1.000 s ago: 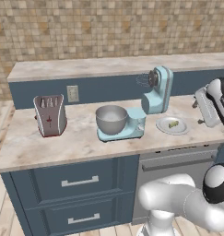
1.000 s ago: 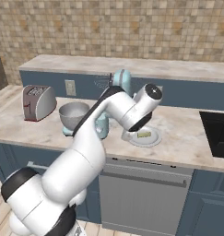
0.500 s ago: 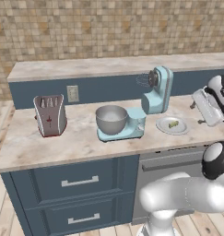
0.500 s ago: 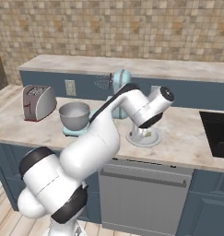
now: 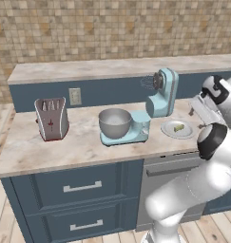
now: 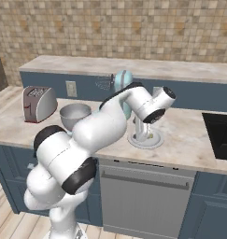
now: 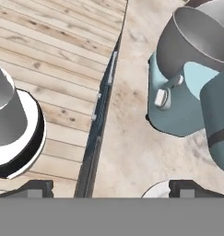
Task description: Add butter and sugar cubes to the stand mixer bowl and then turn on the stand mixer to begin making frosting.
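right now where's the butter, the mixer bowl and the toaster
butter [image 5: 179, 127], left base view, middle of the yellow block on the white plate
stand mixer bowl [image 5: 115, 123], left base view, its grey front wall
toaster [image 5: 51, 119], left base view, its red-marked front face

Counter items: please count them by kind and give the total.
Mixer: 1
Bowl: 1
Toaster: 1
Plate: 1
Butter: 1
Total: 5
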Tool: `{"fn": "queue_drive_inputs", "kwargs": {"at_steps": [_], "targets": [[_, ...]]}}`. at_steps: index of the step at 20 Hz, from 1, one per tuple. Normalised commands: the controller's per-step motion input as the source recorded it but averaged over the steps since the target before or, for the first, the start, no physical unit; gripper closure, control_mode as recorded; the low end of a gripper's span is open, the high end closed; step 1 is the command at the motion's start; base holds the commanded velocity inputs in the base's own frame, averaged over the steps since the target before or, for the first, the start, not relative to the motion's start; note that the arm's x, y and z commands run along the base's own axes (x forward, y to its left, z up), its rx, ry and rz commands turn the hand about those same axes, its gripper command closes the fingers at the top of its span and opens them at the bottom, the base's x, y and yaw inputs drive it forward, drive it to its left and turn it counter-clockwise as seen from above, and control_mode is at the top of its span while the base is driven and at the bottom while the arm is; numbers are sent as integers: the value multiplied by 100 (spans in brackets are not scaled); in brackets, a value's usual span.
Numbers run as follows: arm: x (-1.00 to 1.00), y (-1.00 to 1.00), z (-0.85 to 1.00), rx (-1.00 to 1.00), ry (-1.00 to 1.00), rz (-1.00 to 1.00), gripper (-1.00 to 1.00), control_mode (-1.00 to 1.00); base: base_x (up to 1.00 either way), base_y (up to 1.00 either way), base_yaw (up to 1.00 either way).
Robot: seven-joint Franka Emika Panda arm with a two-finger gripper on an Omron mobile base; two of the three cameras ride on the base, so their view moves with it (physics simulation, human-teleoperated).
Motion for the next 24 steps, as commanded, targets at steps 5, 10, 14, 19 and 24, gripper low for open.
{"fn": "queue_drive_inputs", "kwargs": {"at_steps": [5,10,14,19,24], "targets": [[43,0,-32,1,19,0,-100,-100,0,0,0],[31,-5,-27,5,14,0,-100,-100,0,0,0],[1,-20,-13,8,3,0,-100,-100,0,0,0],[0,-23,-6,10,0,1,-100,-100,0,0,0],[0,-14,0,11,0,1,-100,-100,0,0,0]]}}
